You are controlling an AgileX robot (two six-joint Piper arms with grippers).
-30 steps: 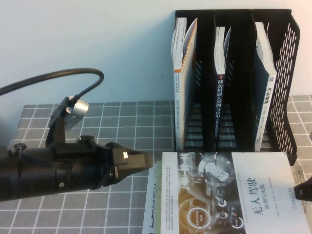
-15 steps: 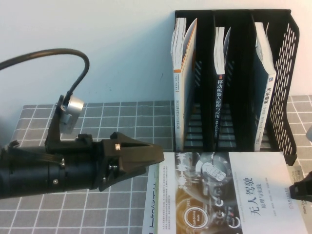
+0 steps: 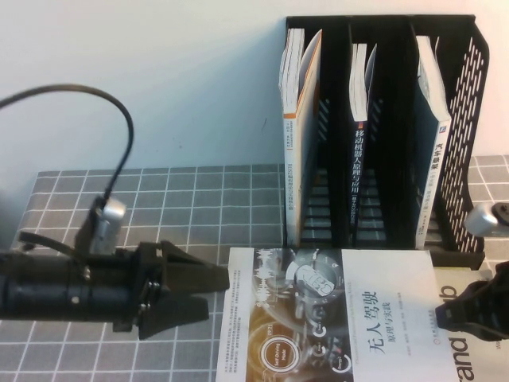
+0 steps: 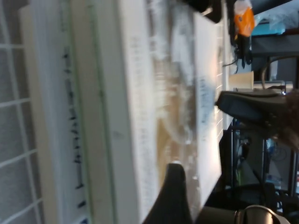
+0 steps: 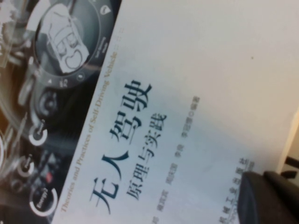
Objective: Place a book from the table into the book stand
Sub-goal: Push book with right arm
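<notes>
The book (image 3: 334, 318), white and brown-gold with gauge graphics and a black Chinese title, lies flat on the grey grid table (image 3: 199, 199) in front of the black book stand (image 3: 469, 95). My left gripper (image 3: 213, 294) is open, its fingers spread at the book's left edge. In the left wrist view one dark finger (image 4: 174, 200) overlaps the cover (image 4: 173, 93). My right gripper (image 3: 460, 314) is at the book's right edge. In the right wrist view its finger (image 5: 268, 198) presses on the white cover (image 5: 163, 93); the other finger is hidden.
Each of the stand's three compartments holds upright books, left (image 3: 301, 119), middle (image 3: 359, 119) and right (image 3: 433, 127). A grey book (image 3: 477, 358) lies under the task book at the right. More stacked books (image 4: 60, 116) show beneath it in the left wrist view.
The book has shifted left. My left gripper has drawn back, dropped lower and spread its fingers. My right gripper has come further in at the book's right edge.
</notes>
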